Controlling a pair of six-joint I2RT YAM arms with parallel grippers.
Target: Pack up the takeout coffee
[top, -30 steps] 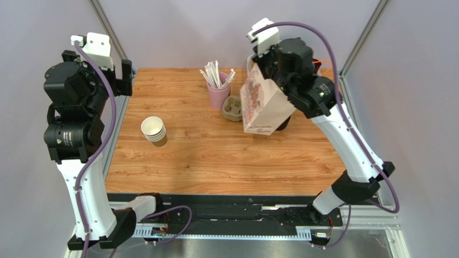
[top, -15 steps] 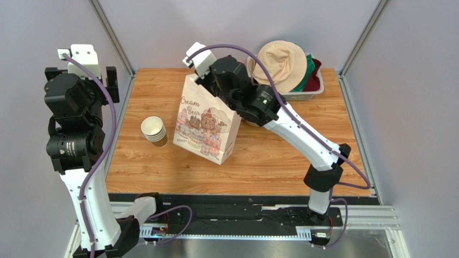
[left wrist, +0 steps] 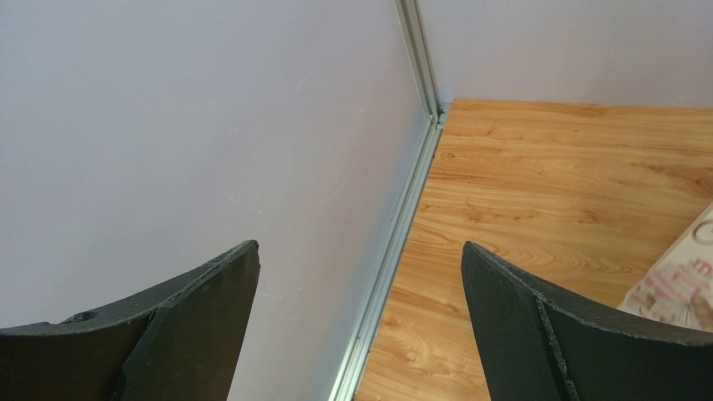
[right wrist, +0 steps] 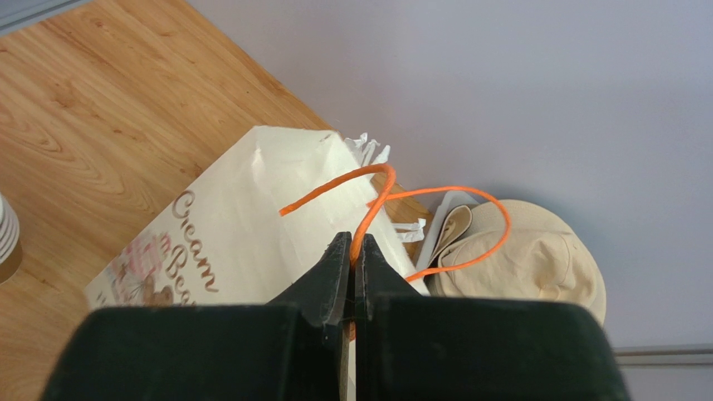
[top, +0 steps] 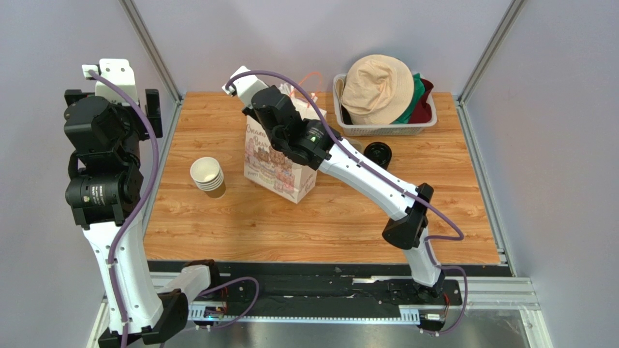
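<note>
The black coffee cup lids sit just right of the printed paper bag, which the right hand is pinching by its orange handle, way closer than the open left hand.

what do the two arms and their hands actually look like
Both arms have white link shells and black cylindrical joints, each trailed by a purple cable. The left arm has white print on one joint; the right arm shows a small green light. The left hand and right hand each have two matte black tapered fingers.
</note>
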